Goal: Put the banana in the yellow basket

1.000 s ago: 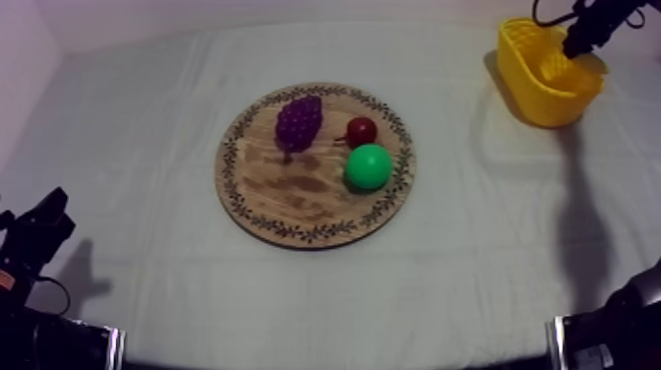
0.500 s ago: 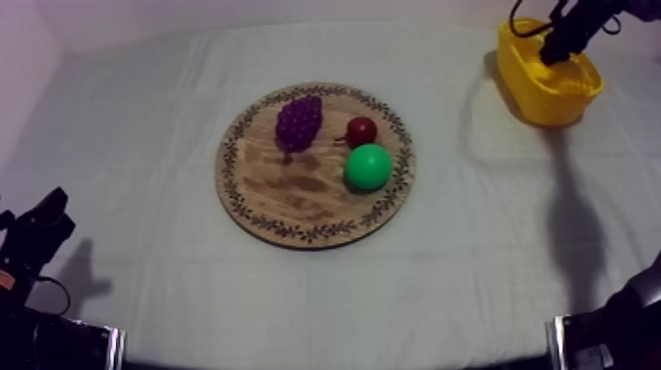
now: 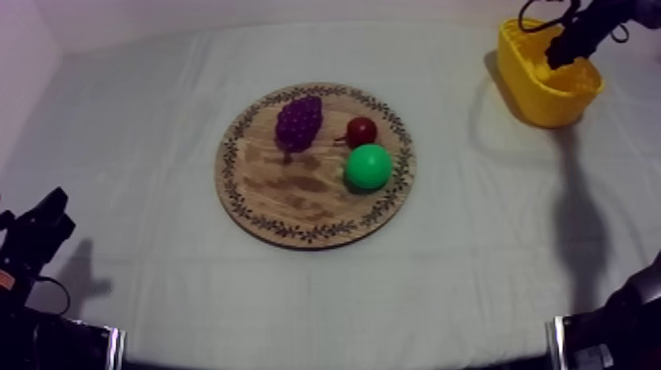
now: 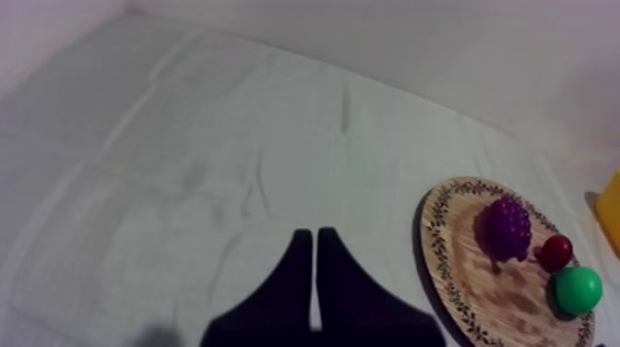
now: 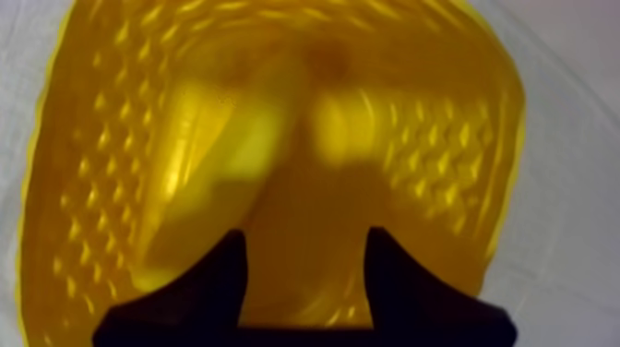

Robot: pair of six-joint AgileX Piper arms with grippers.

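No legible text, label, brand, number or sign is present on any surface. The rim of the wooden board [image 3: 229, 167] carries an ornamental leaf pattern only, with no characters. The wall of the yellow basket [image 3: 531, 98] carries a moulded relief texture only, with no lettering.

We've got a brown wooden board [image 3: 295, 202] rimmed with a dark leafy pattern. We see purple grapes [image 3: 299, 122], a small red fruit [image 3: 362, 130] and a bright green round fruit [image 3: 369, 166]. Grey-white cloth [image 3: 148, 128], yellow basket [image 3: 536, 93] with diamond-textured walls, left hand [image 4: 315, 235] and right hand [image 5: 306, 238] both black.
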